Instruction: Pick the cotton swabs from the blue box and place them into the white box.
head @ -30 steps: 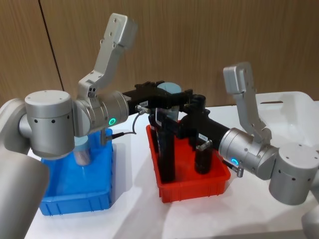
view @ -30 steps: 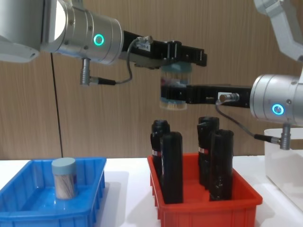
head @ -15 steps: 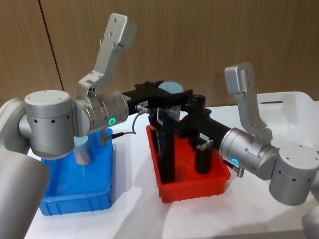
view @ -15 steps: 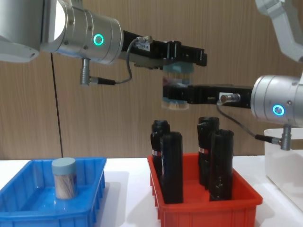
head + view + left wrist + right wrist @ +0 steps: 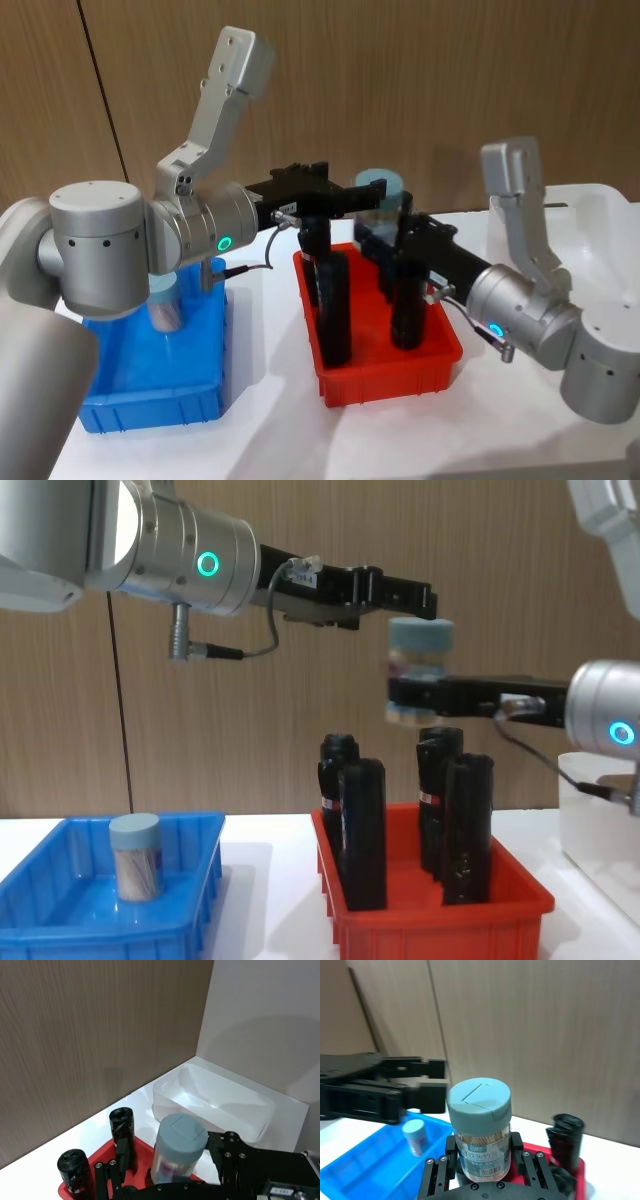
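Clear, blue-lidded plastic cotton-swab jar (image 5: 420,645), judged light and slick, is pinched mid-wall by right gripper (image 5: 424,694) above red plastic bin (image 5: 430,925); left gripper (image 5: 440,1081) spread.

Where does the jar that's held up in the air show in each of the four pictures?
Head view: jar centre, above the red bin.
Chest view: jar right of centre, high over that bin.
Left wrist view: jar close up, white box behind.
Right wrist view: jar close up in the right gripper.
Shared landmark: the red bin.
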Robot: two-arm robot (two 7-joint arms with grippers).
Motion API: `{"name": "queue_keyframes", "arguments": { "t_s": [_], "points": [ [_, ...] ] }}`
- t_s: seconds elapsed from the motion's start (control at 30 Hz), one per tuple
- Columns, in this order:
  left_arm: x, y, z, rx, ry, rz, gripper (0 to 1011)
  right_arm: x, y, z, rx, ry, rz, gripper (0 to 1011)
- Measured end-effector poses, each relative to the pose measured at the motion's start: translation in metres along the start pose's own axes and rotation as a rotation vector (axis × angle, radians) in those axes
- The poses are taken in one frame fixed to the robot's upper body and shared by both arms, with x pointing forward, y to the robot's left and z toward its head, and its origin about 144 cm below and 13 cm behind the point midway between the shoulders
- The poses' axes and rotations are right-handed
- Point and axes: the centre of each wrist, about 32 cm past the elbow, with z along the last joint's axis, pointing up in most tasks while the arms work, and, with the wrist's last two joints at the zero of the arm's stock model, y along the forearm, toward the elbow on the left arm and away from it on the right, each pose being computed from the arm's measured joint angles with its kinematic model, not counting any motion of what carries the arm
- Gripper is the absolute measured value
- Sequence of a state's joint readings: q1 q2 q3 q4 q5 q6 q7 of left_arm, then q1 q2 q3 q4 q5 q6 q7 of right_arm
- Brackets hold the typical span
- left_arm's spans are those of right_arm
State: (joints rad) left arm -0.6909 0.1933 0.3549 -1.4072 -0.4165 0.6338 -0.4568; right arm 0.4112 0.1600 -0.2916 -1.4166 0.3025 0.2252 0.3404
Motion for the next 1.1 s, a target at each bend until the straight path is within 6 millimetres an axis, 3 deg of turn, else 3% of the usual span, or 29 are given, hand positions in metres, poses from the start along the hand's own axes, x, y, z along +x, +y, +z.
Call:
{"name": "queue_keyframes", "arguments": {
  "t_s": [1.1],
  "points": [
    [0.000, 0.000, 0.000, 0.000, 0.000, 0.000, 1004, 0.081, -0.046, -0.005, -0.014, -0.033, -0.398, 639]
  ]
}}
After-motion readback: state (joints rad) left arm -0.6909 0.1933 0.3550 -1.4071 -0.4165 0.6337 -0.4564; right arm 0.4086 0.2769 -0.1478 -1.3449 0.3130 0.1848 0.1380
